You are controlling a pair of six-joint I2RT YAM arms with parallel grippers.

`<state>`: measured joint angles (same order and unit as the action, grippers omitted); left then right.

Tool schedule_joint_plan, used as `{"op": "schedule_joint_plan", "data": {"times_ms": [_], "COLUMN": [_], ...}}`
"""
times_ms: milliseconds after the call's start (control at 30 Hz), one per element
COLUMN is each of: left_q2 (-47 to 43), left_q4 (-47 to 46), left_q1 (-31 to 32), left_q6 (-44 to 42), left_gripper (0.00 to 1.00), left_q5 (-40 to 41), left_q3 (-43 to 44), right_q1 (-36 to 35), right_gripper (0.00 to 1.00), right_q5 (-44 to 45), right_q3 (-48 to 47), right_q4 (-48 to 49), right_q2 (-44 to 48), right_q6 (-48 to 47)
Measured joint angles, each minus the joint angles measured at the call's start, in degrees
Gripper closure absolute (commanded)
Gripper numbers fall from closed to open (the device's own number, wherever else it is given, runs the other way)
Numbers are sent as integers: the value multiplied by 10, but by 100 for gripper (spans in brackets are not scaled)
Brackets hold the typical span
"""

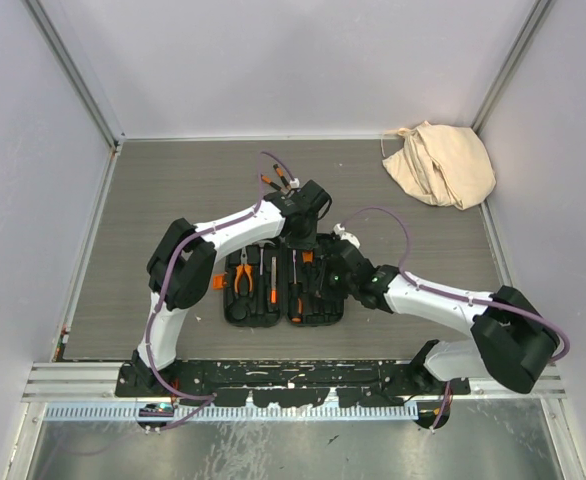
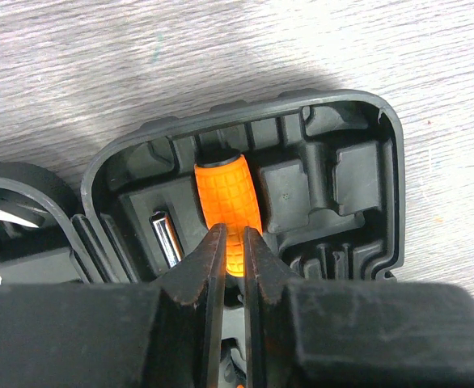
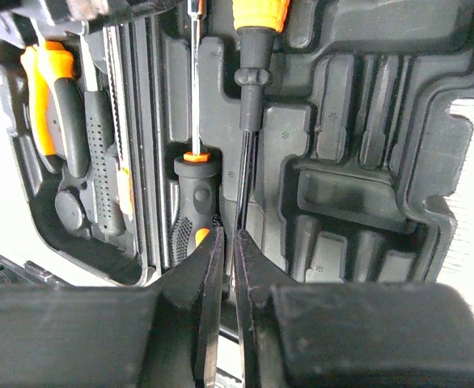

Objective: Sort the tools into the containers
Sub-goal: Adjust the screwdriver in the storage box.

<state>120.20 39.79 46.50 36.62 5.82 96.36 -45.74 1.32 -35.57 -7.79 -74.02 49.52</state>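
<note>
The black tool case (image 1: 241,312) lies open in the middle of the table, both halves up. A large screwdriver lies in the right half, with its orange handle (image 2: 227,198) at the far end and its dark shaft (image 3: 247,162) running along a slot. My left gripper (image 2: 230,234) is shut, its tips resting on the orange handle, which is wider than the gap. My right gripper (image 3: 226,238) is shut, its tips right over the near end of the shaft. In the top view the left gripper (image 1: 303,240) and right gripper (image 1: 331,268) are both over the case.
Orange-handled pliers (image 3: 47,105) and a smaller black and orange screwdriver (image 3: 192,194) lie in case slots. A few loose orange and black tools (image 1: 276,182) lie on the table beyond the case. A beige cloth bag (image 1: 438,163) sits at the back right corner. Walls enclose the table.
</note>
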Motion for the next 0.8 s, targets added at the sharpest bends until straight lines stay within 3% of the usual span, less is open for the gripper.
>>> {"op": "schedule_joint_plan", "data": {"times_ms": [800], "left_q2": [0], "left_q4": [-1], "left_q1": [0], "left_q6": [0], "left_gripper": [92], "left_q5": [0], "left_q3": [0], "right_q1": [-38], "right_gripper": [90], "right_q5": [47], "right_q3": [-27], "right_q4": [-38], "right_q2": [-23], "right_q6": [2]}}
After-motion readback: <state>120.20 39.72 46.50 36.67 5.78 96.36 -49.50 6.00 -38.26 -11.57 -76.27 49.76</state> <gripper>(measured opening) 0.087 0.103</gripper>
